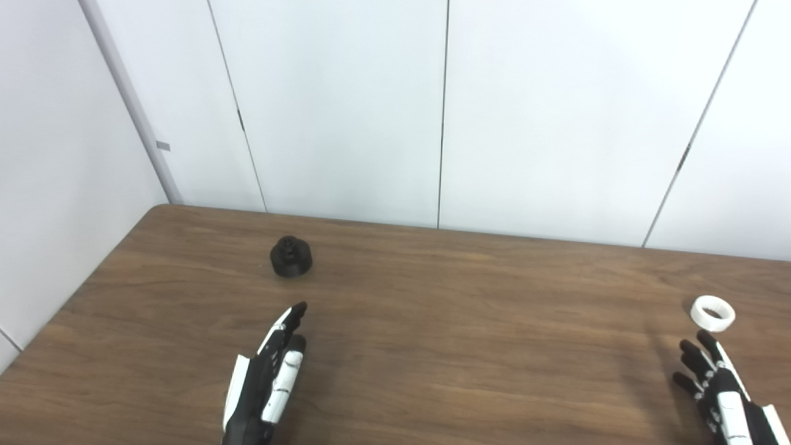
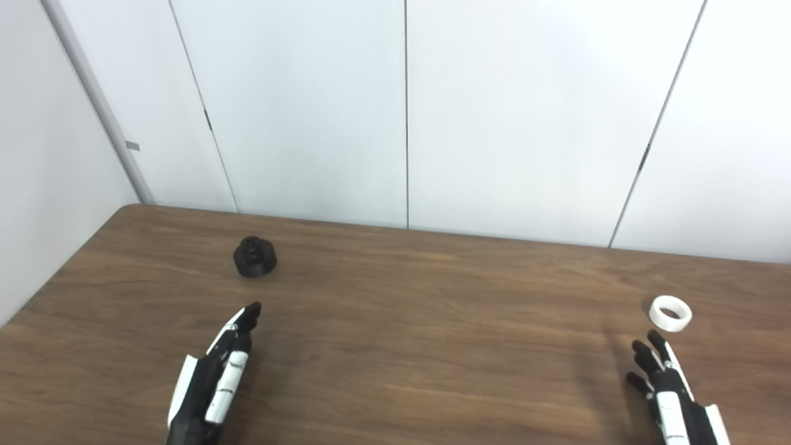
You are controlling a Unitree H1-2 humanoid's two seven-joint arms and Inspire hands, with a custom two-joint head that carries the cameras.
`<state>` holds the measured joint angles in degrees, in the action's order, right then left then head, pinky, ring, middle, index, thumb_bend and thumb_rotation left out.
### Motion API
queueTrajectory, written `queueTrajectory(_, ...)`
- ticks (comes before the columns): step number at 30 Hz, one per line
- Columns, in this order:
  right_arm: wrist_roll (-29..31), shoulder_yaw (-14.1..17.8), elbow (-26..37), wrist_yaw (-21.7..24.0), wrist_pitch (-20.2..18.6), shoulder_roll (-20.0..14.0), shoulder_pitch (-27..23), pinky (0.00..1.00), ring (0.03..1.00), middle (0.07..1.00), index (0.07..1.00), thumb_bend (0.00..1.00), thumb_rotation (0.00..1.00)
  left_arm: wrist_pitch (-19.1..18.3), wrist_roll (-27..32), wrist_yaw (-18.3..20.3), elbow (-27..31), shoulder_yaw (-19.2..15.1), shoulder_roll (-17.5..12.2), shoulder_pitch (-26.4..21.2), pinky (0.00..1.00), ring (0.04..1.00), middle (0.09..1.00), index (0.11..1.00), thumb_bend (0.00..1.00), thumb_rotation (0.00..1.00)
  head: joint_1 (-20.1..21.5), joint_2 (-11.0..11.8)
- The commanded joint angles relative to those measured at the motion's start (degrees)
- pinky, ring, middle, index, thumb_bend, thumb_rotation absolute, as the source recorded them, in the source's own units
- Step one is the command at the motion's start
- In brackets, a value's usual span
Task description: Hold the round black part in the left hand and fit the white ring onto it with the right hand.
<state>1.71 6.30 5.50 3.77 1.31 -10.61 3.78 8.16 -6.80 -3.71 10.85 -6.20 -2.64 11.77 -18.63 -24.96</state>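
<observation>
**On the table: black part and white ring, both hands empty**

On the brown wooden table (image 1: 432,346) the round black part (image 1: 291,256) stands upright, with a small knob on its top. It is on the left half of the table, not far from the back edge, and nothing touches it.

Toward the camera from the black part, a short way off, is the left hand (image 1: 266,380). Its arm comes in from the bottom edge of the picture. The fingers are stretched out and lie close side by side, pointing up toward the black part, and they hold nothing. A clear strip of bare wood is between the fingertips (image 1: 298,309) and the part. The hand casts a soft shadow on the wood to its right.

Far to the right of the black part, near the right side of the table, lies the white ring (image 2: 670,313). It rests flat on the wood with its hole facing up, and it is well apart from the black part.

Just in front of the ring is the right hand (image 2: 670,392). Its fingers are extended and a little spread, and they hold nothing. The fingertips are near the ring but do not touch it.

Behind the black part, beyond the back edge of the table, stands a wall of white panels (image 1: 340,111) with thin dark seams between them.
</observation>
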Motion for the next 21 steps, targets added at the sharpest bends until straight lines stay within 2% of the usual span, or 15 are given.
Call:
queueTrajectory(1,-1.1,-0.2,-0.9,-0.8,-0.4,0.3,0.1,1.00,0.938,0.920,0.959,0.48,1.00,1.1,-1.4,-0.6,-2.1,1.2,0.9,1.7,0.98,0.961,0.946,0.927,0.61,0.80,0.0,0.0)
queueTrajectory(3,-1.5,-0.5,-0.9,-0.8,-0.5,0.1,0.2,1.00,0.940,0.923,0.962,0.48,1.00,-0.2,-3.4,-1.2,-1.1,1.4,1.0,1.8,0.96,0.961,0.948,0.933,0.62,0.68,0.4,-0.1)
queueTrajectory(5,0.3,-0.4,-0.9,0.3,-0.7,0.1,0.2,1.00,0.964,0.948,0.978,0.48,1.00,-2.2,-5.0,-2.0,0.9,1.1,1.8,1.6,0.99,0.968,0.949,0.930,0.68,0.51,0.5,-0.1)
queueTrajectory(7,1.4,-0.3,-1.4,0.8,-0.2,0.0,0.1,1.00,0.973,0.959,0.985,0.47,1.00,-4.0,-7.5,-3.1,2.4,0.8,2.1,1.2,1.00,0.970,0.947,0.924,0.73,0.42,0.9,-0.2)
queueTrajectory(11,1.9,-0.3,-3.7,1.0,1.1,-0.3,-0.3,1.00,0.982,0.969,0.996,0.44,1.00,-10.6,-14.6,-4.6,5.2,-0.3,-0.2,-2.0,0.97,0.963,0.944,0.917,0.84,0.35,1.5,0.5)
queueTrajectory(14,1.9,-0.2,-5.5,0.7,2.1,-0.3,-0.7,1.00,0.979,0.960,0.983,0.45,1.00,-14.4,-18.4,-4.3,5.9,-1.5,-2.6,-4.5,0.92,0.939,0.933,0.913,0.86,0.31,1.9,0.8)
queueTrajectory(15,2.0,-0.1,-6.1,0.7,2.5,-0.3,-0.9,1.00,0.982,0.959,0.981,0.45,1.00,-14.6,-18.9,-4.2,5.7,-1.9,-3.6,-5.4,0.90,0.928,0.926,0.907,0.86,0.29,1.9,0.9)
queueTrajectory(17,2.2,0.0,-7.0,0.8,3.4,-0.4,-1.2,1.00,0.982,0.954,0.978,0.45,1.00,-16.4,-19.7,-3.7,5.8,-2.8,-5.5,-7.3,0.92,0.935,0.929,0.908,0.86,0.26,2.0,1.0)
queueTrajectory(21,2.7,0.3,-7.3,0.8,3.6,-0.2,-1.5,1.00,0.977,0.950,0.977,0.45,1.00,-20.0,-19.1,-2.2,5.2,-4.4,-9.4,-10.8,0.95,0.955,0.946,0.919,0.87,0.25,1.9,0.9)
